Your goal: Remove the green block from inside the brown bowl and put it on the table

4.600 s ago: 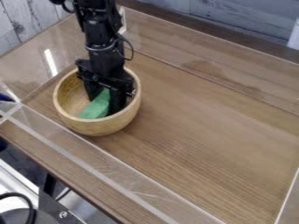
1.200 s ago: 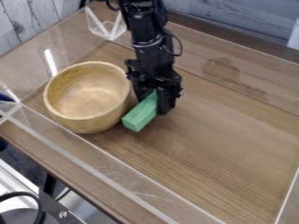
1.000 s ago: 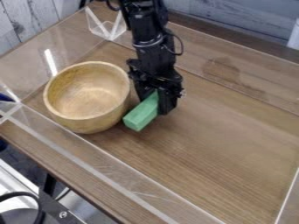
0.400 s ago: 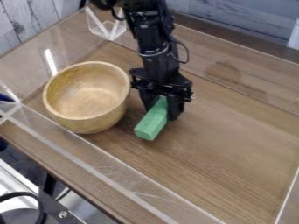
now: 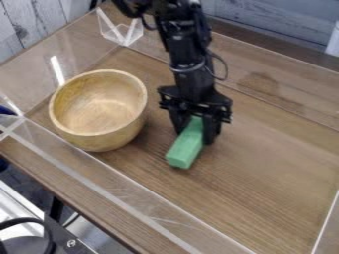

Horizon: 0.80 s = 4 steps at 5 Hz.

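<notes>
The end effector (image 5: 197, 125) points down, its jaws narrow and clamped on the upper end of the green block (image 5: 187, 147). The block slants, its lower end at or just above the tabletop (image 5: 265, 179), right of the brown bowl (image 5: 97, 107), toward the near edge.

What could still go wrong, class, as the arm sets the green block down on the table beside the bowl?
1. The pincer grips only the upper end of the tilted green block, so on release it may tip or roll.
2. Pressing further down could jam the block's lower end into the table.
3. The brown bowl sits close; a swing could nudge it.
</notes>
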Available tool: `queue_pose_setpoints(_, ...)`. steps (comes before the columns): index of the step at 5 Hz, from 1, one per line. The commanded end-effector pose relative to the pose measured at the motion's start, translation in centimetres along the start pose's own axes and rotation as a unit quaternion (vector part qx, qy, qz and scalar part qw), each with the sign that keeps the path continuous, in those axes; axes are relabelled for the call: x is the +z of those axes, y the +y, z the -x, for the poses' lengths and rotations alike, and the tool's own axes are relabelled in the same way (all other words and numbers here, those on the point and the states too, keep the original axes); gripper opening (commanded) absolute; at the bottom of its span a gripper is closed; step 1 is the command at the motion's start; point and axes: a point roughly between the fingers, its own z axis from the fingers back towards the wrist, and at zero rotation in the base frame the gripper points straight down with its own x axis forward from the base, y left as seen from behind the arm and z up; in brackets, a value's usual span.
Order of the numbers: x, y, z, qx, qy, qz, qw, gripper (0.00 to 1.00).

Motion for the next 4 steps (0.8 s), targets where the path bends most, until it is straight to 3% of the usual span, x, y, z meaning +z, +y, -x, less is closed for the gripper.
queue_pose_setpoints(1, 0.2, -2.1, -1.1, -0.033, -0.014, 0.002, 0.9994, 0.00)
queue_pose_setpoints(3, -0.7, -5.1, 0.0, -0.034, 0.005, -0.024, 0.9991, 0.00)
queue_pose_setpoints(4, 0.1, -5.0, 0.2, -0.022, 0.009, -0.028, 0.9993, 0.00)
